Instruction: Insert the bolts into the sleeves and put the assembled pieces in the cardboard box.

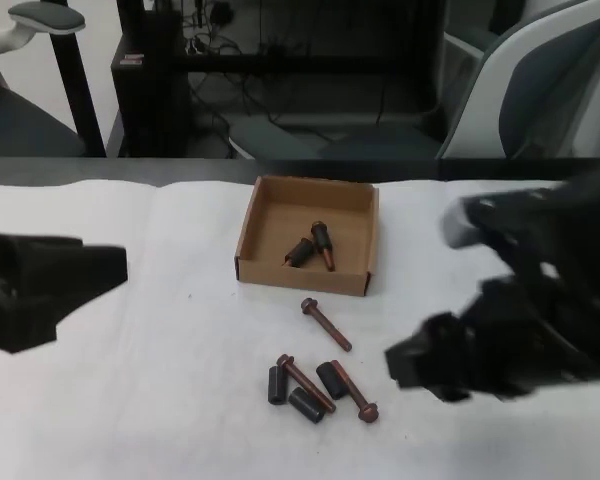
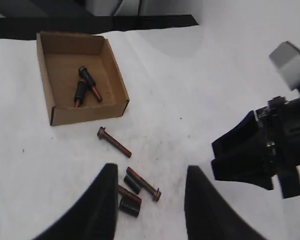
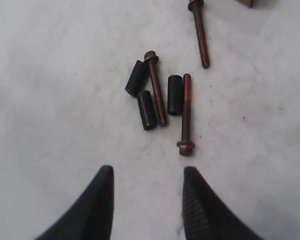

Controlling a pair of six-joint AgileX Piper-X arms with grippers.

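- Bench cover: white cloth (image 1: 160,380) under all the parts.
- Container: cardboard box (image 1: 300,272), open side up, at centre of the cloth toward the far edge.
- In the box: first assembled piece (image 1: 300,251) and second assembled piece (image 1: 323,244), each a copper-coloured bolt in a black sleeve. They lie close together on the box floor.
- Lone bolt (image 1: 326,324), unsleeved, lies flat on the cloth on the near side of the box, apart from its front wall.
- Cluster nearer than that, all lying flat:
  - left bolt (image 3: 156,90) and right bolt (image 3: 186,112), both bare.
  - first sleeve (image 3: 136,78) beside the left bolt's head.
  - second sleeve (image 3: 147,110) alongside the same bolt's shank.
  - third sleeve (image 3: 175,95) between the two bolts.
- Left gripper (image 2: 150,210): fingers spread, nothing between them. Its arm is at the left of the bench, well apart from the parts.
- Right gripper (image 3: 147,205): fingers spread, holding nothing, above the cloth near the cluster on its right side.
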